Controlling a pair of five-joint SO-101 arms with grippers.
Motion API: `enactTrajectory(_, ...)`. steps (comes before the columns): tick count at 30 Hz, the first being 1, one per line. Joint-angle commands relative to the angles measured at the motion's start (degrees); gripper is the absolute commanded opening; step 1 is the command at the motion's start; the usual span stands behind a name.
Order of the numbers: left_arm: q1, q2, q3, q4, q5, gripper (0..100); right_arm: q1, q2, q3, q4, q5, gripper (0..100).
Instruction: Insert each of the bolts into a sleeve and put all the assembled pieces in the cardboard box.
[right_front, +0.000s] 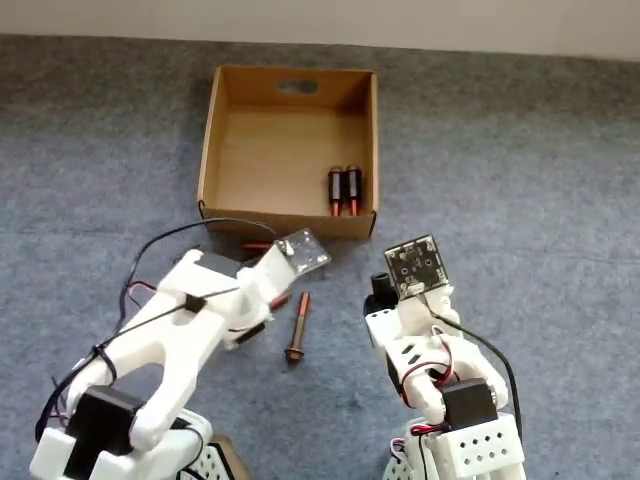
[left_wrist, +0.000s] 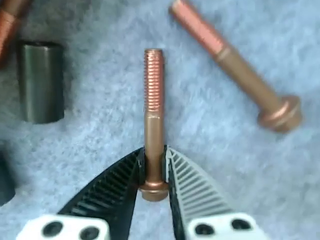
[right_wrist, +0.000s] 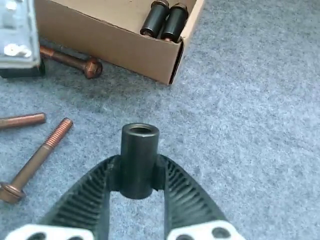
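Left fingers (left_wrist: 112, 187) pinch a bolt (left_wrist: 154, 100), right fingers (right_wrist: 90, 195) a sleeve (right_wrist: 139, 160).

Left gripper (left_wrist: 154, 152) closed on a bolt (left_wrist: 154, 85), right gripper (right_wrist: 137, 162) closed on a sleeve (right_wrist: 140, 142).

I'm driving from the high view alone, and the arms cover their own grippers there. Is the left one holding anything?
Observer: Yes. The left gripper is shut on a bolt, gripped just above its head, with the threaded end pointing away.
Operator: And the right?
Observer: The right gripper is shut on a dark sleeve, and the open bore shows at its free end.
Operator: Is there a spare sleeve near the left arm?
Observer: Yes, a spare sleeve lies beside the held bolt, not touching it.
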Motion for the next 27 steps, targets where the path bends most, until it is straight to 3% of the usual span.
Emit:
enactTrajectory(1,-3.1,0.1,-0.6,2.0,-5.2,1,-0.2,-0.7,-0.7,0.0,-0.6,0.6)
enactTrajectory(7,-4.0,0.1,-1.5,0.1,-2.0,2,-0.2,-0.7,-0.7,0.0,-0.6,0.6)
enactTrajectory(12,-4.8,0.1,-4.4,0.4,3.4,15,-0.2,-0.7,-0.7,0.0,-0.6,0.6)
enactTrajectory(22,-9.3,0.0,-10.4,0.5,14.4,9,-0.2,-0.7,-0.7,0.2,-0.5,0.6)
enactTrajectory(27,-8.8,0.0,-10.5,3.7,15.1,9,-0.2,-0.7,-0.7,0.1,-0.5,0.6)
